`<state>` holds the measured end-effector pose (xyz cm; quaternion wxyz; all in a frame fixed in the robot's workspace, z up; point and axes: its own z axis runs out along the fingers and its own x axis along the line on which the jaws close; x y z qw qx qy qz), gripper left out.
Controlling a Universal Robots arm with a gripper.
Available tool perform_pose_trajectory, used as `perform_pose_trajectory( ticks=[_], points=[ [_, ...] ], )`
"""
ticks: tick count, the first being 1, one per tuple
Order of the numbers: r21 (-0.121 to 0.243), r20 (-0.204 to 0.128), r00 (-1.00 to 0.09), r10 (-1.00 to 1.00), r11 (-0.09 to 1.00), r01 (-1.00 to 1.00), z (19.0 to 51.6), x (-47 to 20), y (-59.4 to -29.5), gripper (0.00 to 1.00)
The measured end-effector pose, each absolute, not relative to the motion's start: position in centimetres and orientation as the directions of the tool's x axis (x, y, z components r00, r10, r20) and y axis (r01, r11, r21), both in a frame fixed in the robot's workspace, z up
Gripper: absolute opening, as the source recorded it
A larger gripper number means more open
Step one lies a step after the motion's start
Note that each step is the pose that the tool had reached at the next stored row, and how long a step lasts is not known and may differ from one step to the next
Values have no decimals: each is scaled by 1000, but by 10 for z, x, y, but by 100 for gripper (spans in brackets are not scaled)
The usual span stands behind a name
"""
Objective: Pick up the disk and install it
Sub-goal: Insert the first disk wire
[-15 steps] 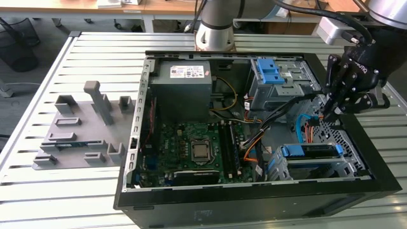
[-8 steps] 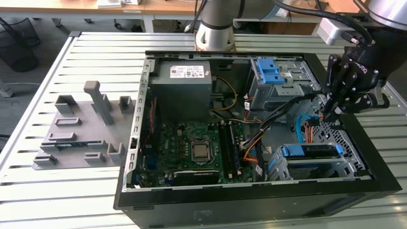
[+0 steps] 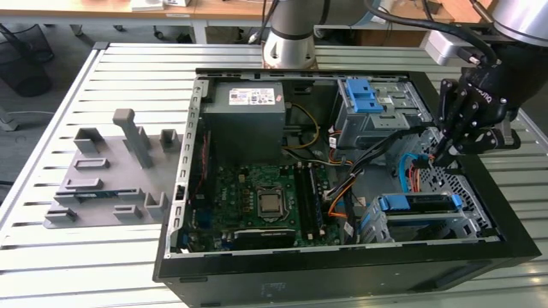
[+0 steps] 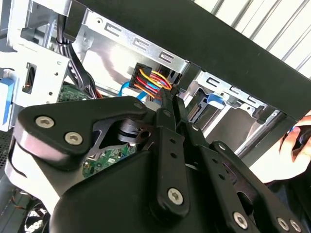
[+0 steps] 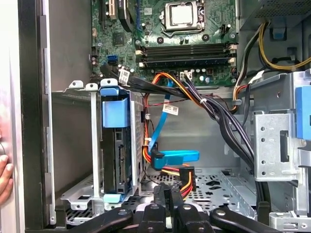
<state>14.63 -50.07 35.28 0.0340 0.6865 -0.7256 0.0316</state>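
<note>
Open PC case (image 3: 342, 269) lies on its side on a slatted metal table (image 3: 51, 263), w/ a grey fixture block (image 3: 107, 176) beside it toward the exterior view's left. The disk (image 3: 417, 204) sits already inside the case, on edge in the drive cage (image 3: 466, 224) near the front corner at the exterior view's right; its blue bracket wraps the top edge. In the first wrist view the disk (image 5: 118, 145) stands upright in the slot between the cage's metal walls, blue bracket at both ends, cage bay next to it open. The gripper (image 3: 441, 154) hangs over the case's rim at the exterior view's right, tips down inside the case, above and apart from the disk. In the second wrist view the gripper (image 4: 169, 94) has its fingers pressed together at the tips, right at a black power plug (image 4: 148, 77) w/ red, orange and yellow wires; can't tell if it actually pinches the plug or a wire. First wrist view shows the same plug (image 5: 187, 175) just above the fingertips (image 5: 165, 191), beside a flat blue data connector (image 5: 177, 158) on a blue cable. Motherboard (image 3: 265, 199) w/ bare CPU in its socket fills the case's floor; grey power supply (image 3: 248, 119) sits at the far end. A person's hand (image 5: 5, 177) rests at the case's outer edge.
</note>
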Motion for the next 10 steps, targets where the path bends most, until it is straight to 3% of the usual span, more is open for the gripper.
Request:
perform_pose_trajectory(
  ticks=[10],
  points=[
    [-20, 92, -57, -994, 55, -998, 353, 137, -505, 16]
  ],
)
